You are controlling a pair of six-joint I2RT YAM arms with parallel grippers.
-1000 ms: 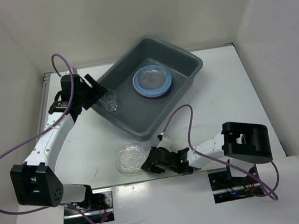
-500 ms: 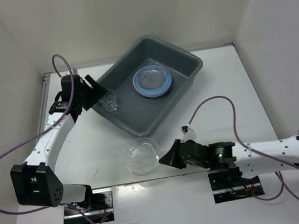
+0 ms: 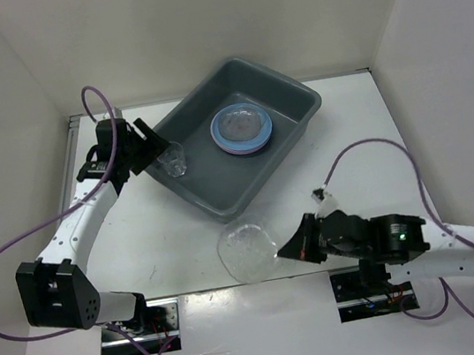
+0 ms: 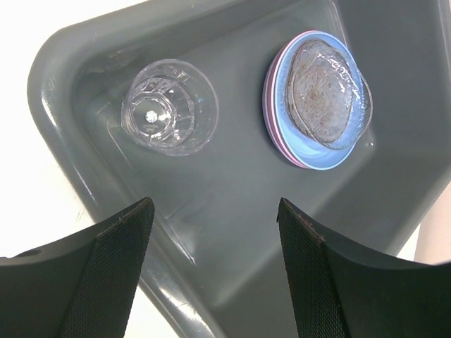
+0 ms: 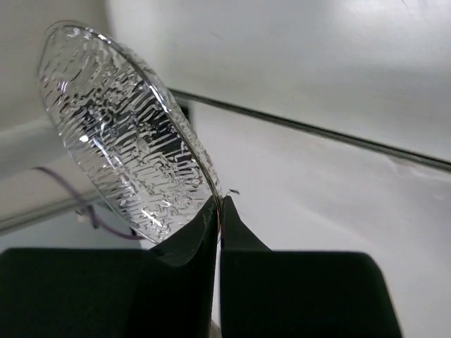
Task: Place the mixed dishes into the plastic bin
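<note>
The dark grey plastic bin (image 3: 293, 102) stands at the back middle of the table. Inside it lies a stack of blue, pink and lilac plates (image 3: 241, 129) with a clear textured glass bowl (image 4: 328, 95) on top, and a small clear cup (image 3: 174, 159) stands near the bin's left corner. My left gripper (image 3: 154, 150) is open and empty just above that corner, beside the cup (image 4: 169, 116). My right gripper (image 3: 281, 251) is shut on the rim of a clear textured glass plate (image 3: 247, 249) and holds it lifted near the table's front edge. In the right wrist view the plate (image 5: 127, 137) stands tilted on edge.
White walls close in the table on the left, back and right. The arms' bases and purple cables (image 3: 367, 153) sit at the near edge. Bare white table (image 3: 156, 234) lies between the bin and the front edge.
My right arm has swung out to the right and lifted the clear glass plate off the table, carrying it right and tilting it. The left arm has not moved.
</note>
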